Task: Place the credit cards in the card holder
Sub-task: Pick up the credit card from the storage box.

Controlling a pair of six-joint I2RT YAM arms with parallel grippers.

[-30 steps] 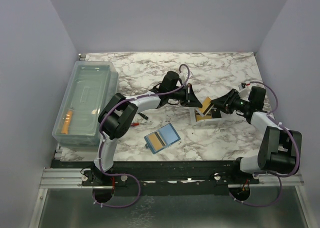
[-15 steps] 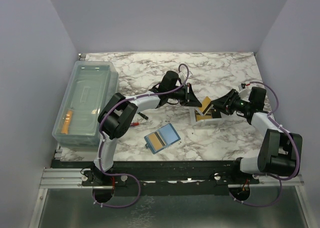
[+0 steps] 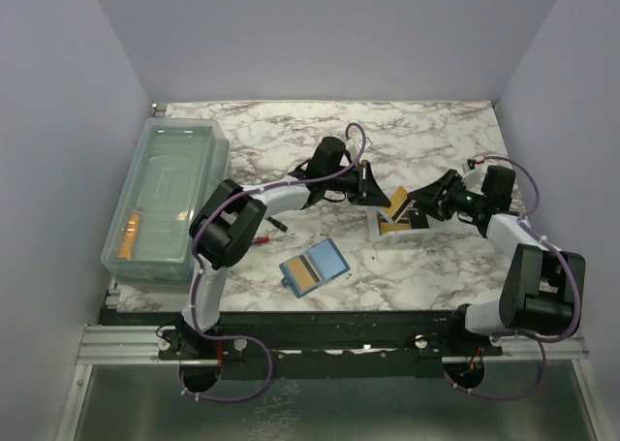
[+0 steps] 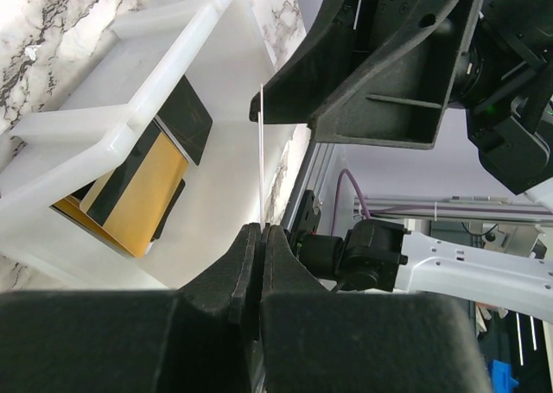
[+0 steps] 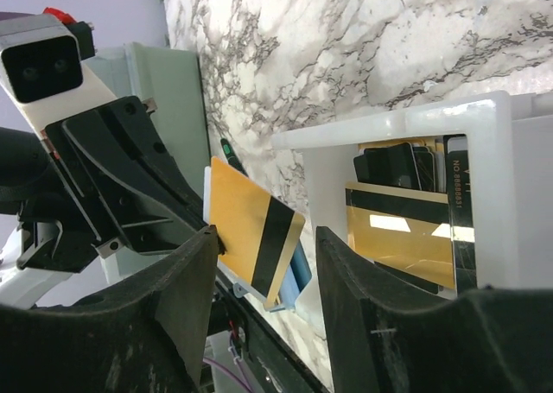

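My left gripper (image 4: 261, 231) is shut on the edge of one of the credit cards (image 4: 260, 155), which stands upright and edge-on above the white tray (image 4: 78, 134). From the right wrist view that golden card (image 5: 255, 229) with its black stripe shows between the fingers of my right gripper (image 5: 266, 237), which is open, with a clear gap to the right-hand finger. More credit cards (image 5: 406, 229) lie in the tray (image 5: 389, 121). The card holder (image 3: 314, 267), teal-blue, lies open near the front of the table with a golden card in it. Both grippers meet over the tray (image 3: 397, 226).
A large clear plastic bin (image 3: 165, 199) stands at the left with an orange item (image 3: 133, 233) inside. A small red-and-black tool (image 3: 268, 234) lies beside the left arm's elbow. The marble table top (image 3: 426, 141) stretches behind the arms.
My right gripper's jaws have spread wider off the card. The left gripper stays shut on the card in the same place.
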